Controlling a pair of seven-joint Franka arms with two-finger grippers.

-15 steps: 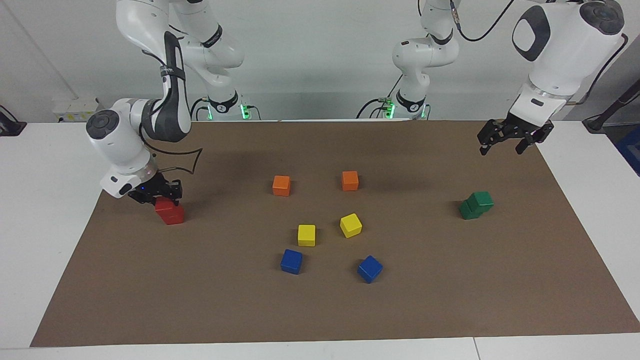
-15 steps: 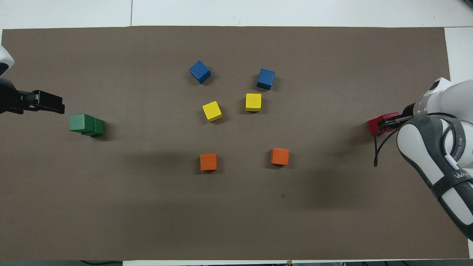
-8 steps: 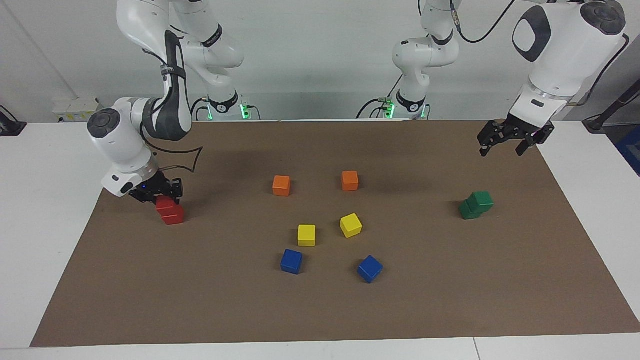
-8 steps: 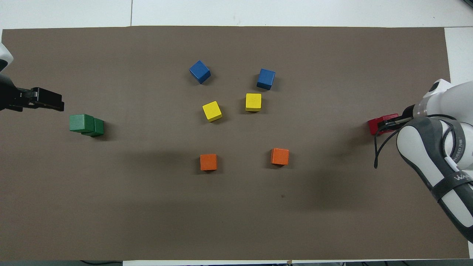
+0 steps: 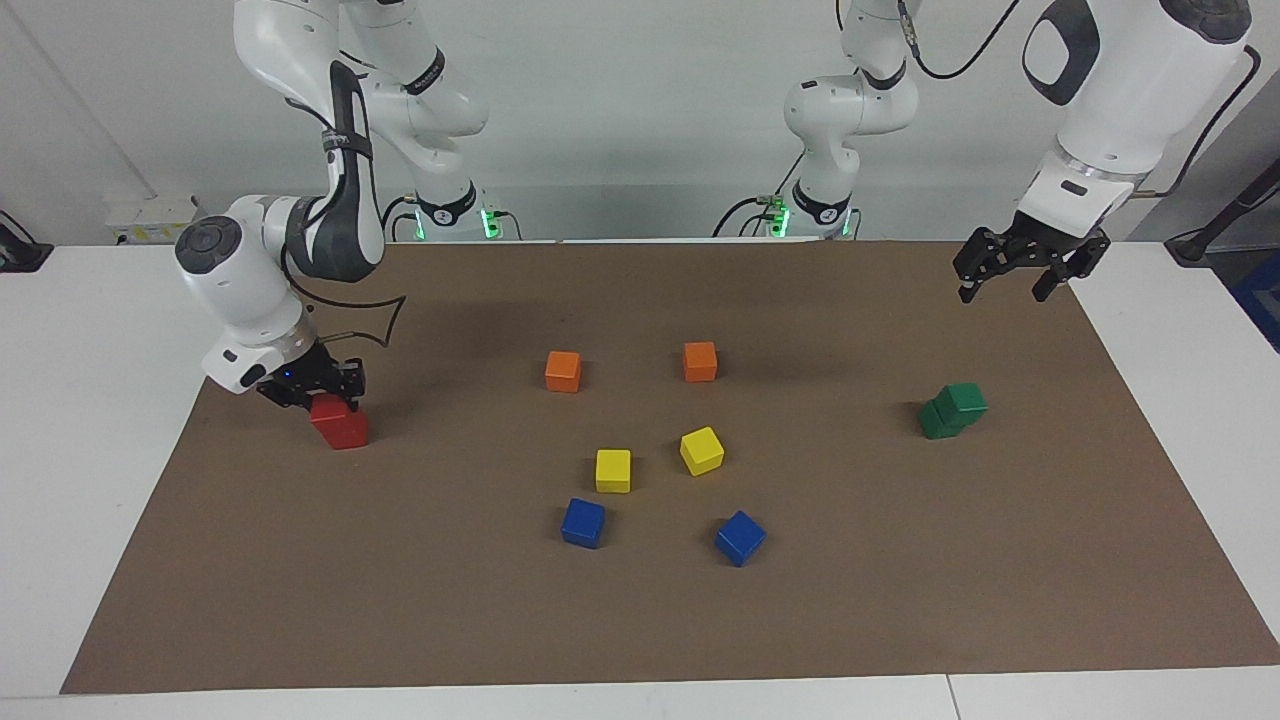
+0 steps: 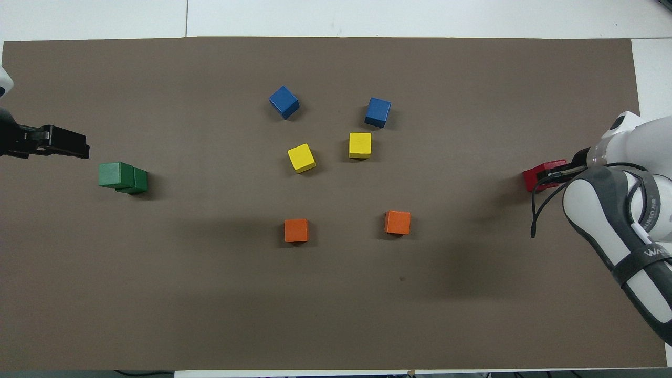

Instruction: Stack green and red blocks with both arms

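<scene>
table | brown mat | on mat: green, red, orange, yellow, blue cubes

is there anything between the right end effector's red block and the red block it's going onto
Nothing visible. The right end effector is shut on the upper red block, which sits right over the lower red block, with no gap or object showing between them. The orange cubes lie well apart, mid-table.

1. Two glossy dark green cubes, one stacked on the other, lie clear of the black left gripper's fingers.
2. A glossy bright red cube sits between the black right gripper's fingers.
3. The flat paper mat is plain brown.
4. The loose small cubes are orange, yellow and blue.
</scene>
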